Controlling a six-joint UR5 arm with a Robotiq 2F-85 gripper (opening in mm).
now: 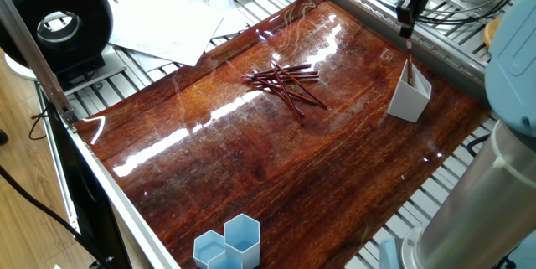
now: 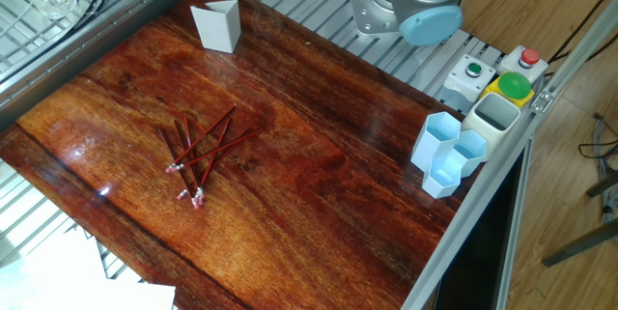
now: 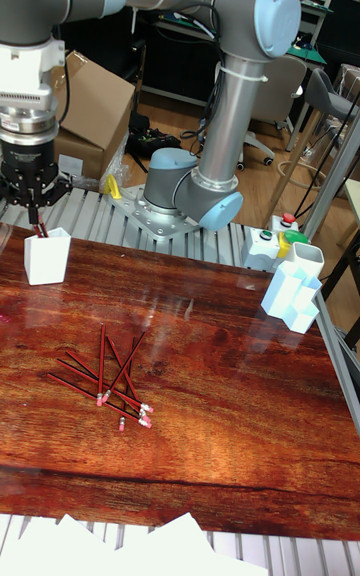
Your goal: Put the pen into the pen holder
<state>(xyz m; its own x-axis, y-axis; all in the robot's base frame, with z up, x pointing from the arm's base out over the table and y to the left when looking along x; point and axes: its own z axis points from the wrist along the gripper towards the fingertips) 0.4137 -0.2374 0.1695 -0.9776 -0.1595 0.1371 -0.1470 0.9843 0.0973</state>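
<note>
Hovers directly over the pen holder (image 1: 410, 97): end effector (image 1: 408, 24), fingers pointing down, at the far right corner of the surface (image 1: 251, 160) in the one fixed view. Impossible to tell from any view whether the fingers grip the pen (image 1: 409, 64) or stand clear of it. Pen nearly upright, lower end inside the holder, upper end at the fingertips and leaning on the slanted rim.

Risks from here:
- Pulling upward with the fingers not fully parted: likely drags the pen back out, or tips the light holder with it.
- Moving sideways before gaining height: likely catches the protruding pen top and levers the holder over.
- Letting go with the pen off vertical: probably harmless, since only the rim stops it, but a hard drop could make the holder slide on the glossy surface.

Edges and room:
- Holder close to the far edge of the surface, with a metal rail (image 1: 456, 55) and cables just beyond; little margin there.
- Straight up looks free in the tall fixed view, so a vertical retreat seems the safest path.
- Toward the middle, bare wood up to the pile of loose pens (image 1: 285, 83), well apart from the holder.
- Light blue honeycomb cups (image 2: 446, 155) sit on the opposite side, far from any likely path.
</note>
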